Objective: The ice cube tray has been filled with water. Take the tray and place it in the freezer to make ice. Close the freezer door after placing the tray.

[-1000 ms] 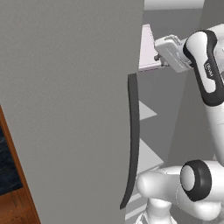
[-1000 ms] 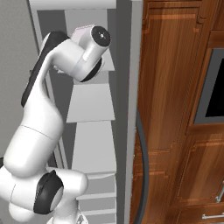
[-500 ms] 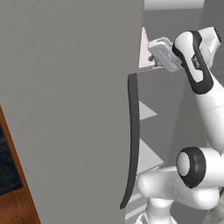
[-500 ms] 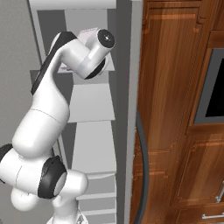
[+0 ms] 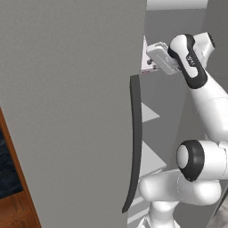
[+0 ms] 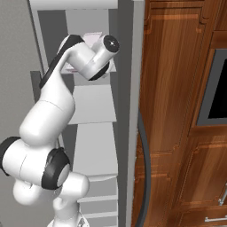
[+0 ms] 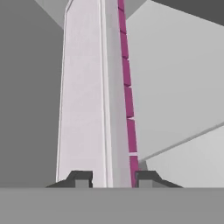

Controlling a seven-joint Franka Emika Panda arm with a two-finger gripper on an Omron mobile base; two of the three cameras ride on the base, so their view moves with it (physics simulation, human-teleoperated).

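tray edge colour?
Magenta strip along the ice cube tray, rest pale white-pink; clearest in the hand view.

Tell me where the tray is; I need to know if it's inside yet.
The tray is clamped in the gripper at an upper shelf inside the open freezer, right of the fridge door in the left base view.

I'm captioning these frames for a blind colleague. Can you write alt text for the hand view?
The claw is shut on the ice cube tray, a long white tray with a pinkish-mauve rim that stretches away up the picture between the two dark fingertips. Around it are the freezer's plain grey walls and a white shelf at lower right.
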